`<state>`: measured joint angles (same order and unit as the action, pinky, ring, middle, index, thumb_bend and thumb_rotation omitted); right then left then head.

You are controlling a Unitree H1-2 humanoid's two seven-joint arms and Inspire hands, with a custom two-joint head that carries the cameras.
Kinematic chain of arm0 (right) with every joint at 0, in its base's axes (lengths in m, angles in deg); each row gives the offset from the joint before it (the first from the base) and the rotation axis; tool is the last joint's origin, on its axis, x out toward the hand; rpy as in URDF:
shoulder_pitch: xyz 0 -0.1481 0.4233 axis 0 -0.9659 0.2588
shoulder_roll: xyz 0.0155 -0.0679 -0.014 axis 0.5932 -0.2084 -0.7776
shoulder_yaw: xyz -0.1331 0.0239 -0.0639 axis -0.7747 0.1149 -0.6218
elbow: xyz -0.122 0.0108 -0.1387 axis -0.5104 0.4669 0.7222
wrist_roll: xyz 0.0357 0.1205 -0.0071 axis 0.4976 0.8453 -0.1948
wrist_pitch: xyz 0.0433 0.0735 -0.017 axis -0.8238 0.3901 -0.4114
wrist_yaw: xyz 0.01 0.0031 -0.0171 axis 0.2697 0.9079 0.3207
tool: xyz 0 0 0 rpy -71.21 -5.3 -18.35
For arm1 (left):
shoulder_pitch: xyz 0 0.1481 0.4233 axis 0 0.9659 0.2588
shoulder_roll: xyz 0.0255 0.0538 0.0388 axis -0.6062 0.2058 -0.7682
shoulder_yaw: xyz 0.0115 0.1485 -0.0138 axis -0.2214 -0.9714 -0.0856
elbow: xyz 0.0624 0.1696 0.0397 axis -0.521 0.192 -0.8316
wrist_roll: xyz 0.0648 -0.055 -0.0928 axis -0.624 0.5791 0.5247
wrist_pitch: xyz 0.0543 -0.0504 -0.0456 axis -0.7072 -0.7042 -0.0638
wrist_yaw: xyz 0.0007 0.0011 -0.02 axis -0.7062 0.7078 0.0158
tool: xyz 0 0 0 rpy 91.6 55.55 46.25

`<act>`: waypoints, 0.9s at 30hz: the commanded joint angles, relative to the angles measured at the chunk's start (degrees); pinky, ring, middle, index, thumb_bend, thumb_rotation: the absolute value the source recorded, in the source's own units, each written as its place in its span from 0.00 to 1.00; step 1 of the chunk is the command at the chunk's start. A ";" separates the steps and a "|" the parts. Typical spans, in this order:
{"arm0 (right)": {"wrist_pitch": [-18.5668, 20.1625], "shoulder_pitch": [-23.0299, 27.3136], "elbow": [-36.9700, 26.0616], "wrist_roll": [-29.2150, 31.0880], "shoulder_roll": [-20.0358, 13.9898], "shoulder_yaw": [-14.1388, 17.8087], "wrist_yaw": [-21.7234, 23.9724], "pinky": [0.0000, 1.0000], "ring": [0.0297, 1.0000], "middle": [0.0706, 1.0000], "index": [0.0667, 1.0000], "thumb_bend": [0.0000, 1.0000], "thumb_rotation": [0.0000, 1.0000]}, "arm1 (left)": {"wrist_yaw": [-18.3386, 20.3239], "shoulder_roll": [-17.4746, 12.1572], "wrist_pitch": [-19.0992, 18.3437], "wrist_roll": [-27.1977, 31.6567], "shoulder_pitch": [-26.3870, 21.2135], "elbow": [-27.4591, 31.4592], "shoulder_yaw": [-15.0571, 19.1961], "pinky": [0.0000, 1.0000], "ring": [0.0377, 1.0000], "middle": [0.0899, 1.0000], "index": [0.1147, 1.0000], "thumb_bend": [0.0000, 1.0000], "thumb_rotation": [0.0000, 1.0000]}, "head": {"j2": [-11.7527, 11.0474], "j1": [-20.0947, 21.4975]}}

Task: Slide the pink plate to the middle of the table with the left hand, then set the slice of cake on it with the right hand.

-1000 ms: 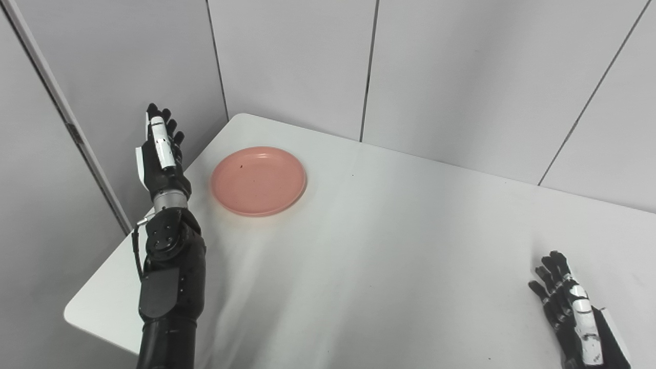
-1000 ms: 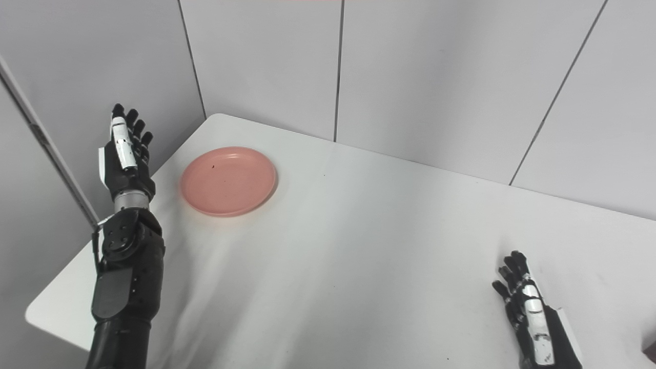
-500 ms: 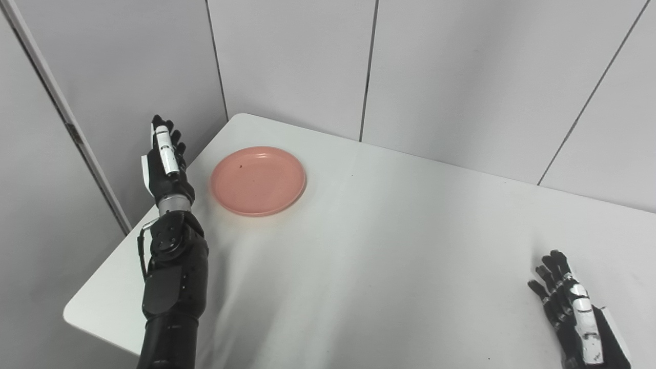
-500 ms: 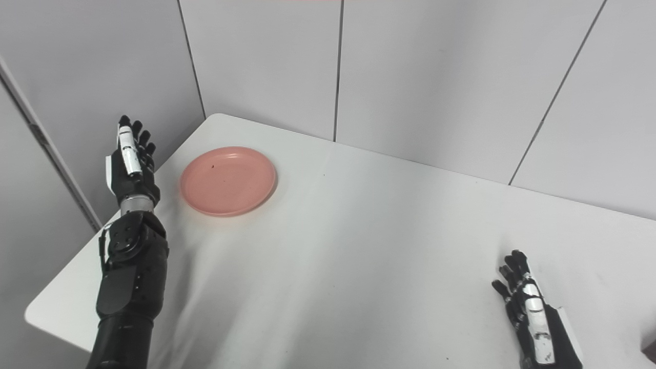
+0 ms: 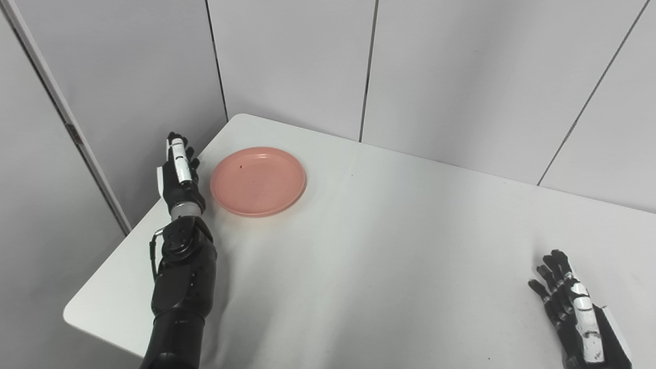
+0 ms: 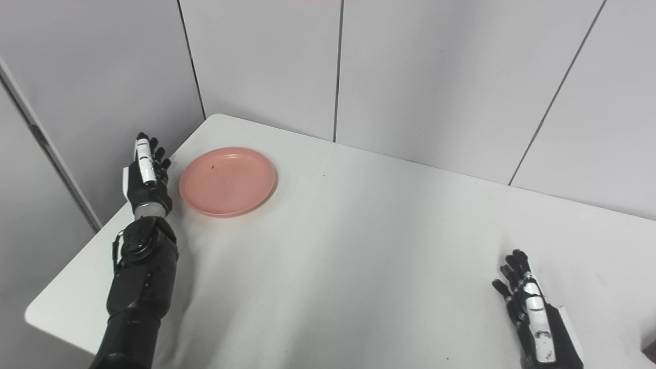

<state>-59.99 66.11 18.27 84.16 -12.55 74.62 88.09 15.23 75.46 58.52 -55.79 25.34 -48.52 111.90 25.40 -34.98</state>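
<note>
White table [image 5: 389, 266] fills the lower frame; grey wall panels [image 5: 292, 61] span the upper frame.

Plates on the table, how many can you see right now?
1. A single pink plate sits near the far left corner of the table, just beside the left hand. No other plate shows, though the table's right end runs past the picture's edge.

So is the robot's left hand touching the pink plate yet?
Apart. In the right eye view a thin strip of white table shows between the left hand and the pink plate.
</note>
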 commanded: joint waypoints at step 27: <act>3.89 -0.30 -0.57 -1.70 -0.54 0.02 -2.13 1.00 1.00 1.00 1.00 0.20 1.00 | 2.56 -1.77 -0.29 -1.60 -4.16 -5.88 -6.27 0.96 0.95 0.96 0.95 0.35 1.00 | 0.46 2.44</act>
<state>-59.30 66.12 17.68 83.33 -12.55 74.39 87.11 16.78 73.71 59.38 -56.94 23.61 -54.81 106.76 25.75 -32.87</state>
